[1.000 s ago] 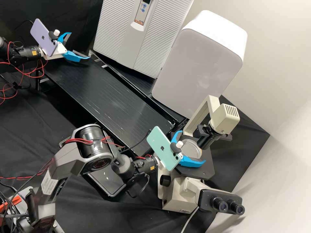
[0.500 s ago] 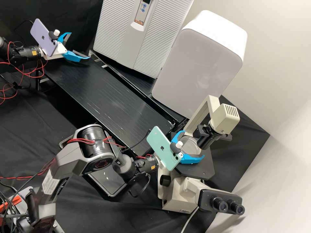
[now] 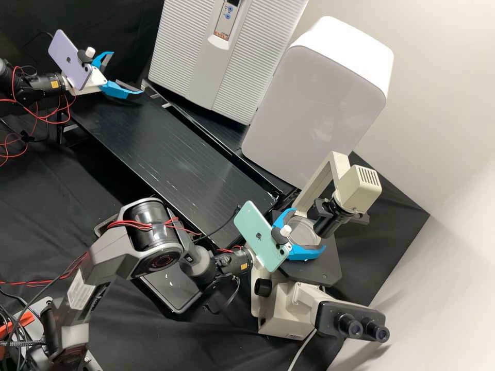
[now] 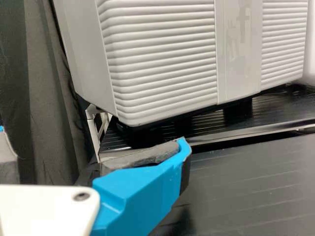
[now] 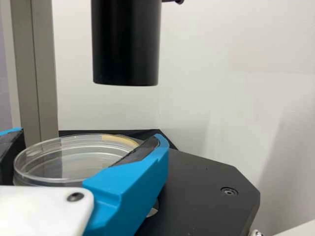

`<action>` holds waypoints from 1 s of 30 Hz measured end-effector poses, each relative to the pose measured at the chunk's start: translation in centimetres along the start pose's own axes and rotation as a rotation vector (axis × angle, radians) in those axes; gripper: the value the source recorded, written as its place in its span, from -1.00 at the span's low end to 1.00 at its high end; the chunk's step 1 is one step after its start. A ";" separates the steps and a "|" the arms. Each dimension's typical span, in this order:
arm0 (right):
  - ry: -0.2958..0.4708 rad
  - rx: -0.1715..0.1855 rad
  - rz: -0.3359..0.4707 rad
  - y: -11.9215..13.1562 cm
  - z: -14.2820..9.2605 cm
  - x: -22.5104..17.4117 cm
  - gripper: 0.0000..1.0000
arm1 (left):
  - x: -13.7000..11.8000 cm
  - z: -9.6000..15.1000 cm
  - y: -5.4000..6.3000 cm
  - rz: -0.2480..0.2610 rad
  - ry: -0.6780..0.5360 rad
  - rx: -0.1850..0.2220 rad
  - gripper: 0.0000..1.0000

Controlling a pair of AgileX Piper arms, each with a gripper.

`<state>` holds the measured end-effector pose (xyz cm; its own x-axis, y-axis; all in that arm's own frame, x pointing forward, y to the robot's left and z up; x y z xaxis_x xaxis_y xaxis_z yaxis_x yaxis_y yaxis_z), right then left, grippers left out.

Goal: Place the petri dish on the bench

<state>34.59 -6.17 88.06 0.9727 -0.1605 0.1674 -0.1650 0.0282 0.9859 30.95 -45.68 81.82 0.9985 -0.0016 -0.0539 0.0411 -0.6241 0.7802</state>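
At the far left of the high view, your left gripper (image 3: 126,72) hangs above the end of the black bench (image 3: 165,149) with its two blue fingers spread and nothing between them, a lilac phone (image 3: 68,57) mounted behind them. To the right of it stands a white ribbed cabinet (image 3: 221,62), and farther right a white rounded cabinet (image 3: 319,98). On the near right you have the cream microscope (image 3: 283,309), its black eyepieces (image 3: 363,330) toward the near side. Over its black stage (image 3: 309,270), your right gripper (image 3: 310,229) pinches the clear petri dish (image 3: 303,232) by opposite sides, next to the black tube (image 3: 330,222) under the lamp housing (image 3: 360,189); a mint-green phone (image 3: 256,233) rides on that gripper. From the left wrist view, you see one blue finger (image 4: 138,196) of the left gripper from close up, grey padding along it, with the ribbed cabinet's foot beyond it. From the right wrist view, your right gripper (image 5: 88,135) has the dish between its dark pads, its round rim level-looking, above the stage; you cannot tell whether its base touches the stage. The black tube ends above the stage, clear of the dish.
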 end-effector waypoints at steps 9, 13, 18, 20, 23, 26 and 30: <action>0.005 0.021 -0.005 -0.1 0.0 -0.1 -1.00 | 0.0 0.0 0.0 0.000 0.000 0.000 1.00; 0.018 0.051 -0.015 -0.2 -0.2 -0.9 -1.00 | 0.0 0.0 0.0 0.000 0.000 0.000 1.00; 0.026 0.072 -0.039 0.0 -0.3 -2.3 -1.00 | 0.0 0.0 0.0 0.000 0.000 0.000 1.00; 0.031 0.075 -0.048 0.1 -0.4 -2.7 -1.00 | 0.0 0.0 0.0 0.000 0.000 0.000 1.00; 0.037 0.094 -0.049 0.1 -0.7 -3.5 -1.00 | 0.0 0.0 0.0 0.000 0.000 0.000 1.00; 0.060 0.104 -0.050 0.2 -1.2 -4.6 -1.00 | 0.0 0.0 0.0 0.000 0.000 0.000 1.00; 0.093 0.103 -0.055 0.1 -2.1 -6.3 -1.00 | 0.0 0.0 0.0 0.000 0.000 0.000 1.00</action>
<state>28.81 -3.04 87.06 0.9909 -0.0672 0.1168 -0.1221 -0.0802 0.9893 30.95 -45.68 81.82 0.9985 -0.0016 -0.0539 0.0411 -0.6241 0.7802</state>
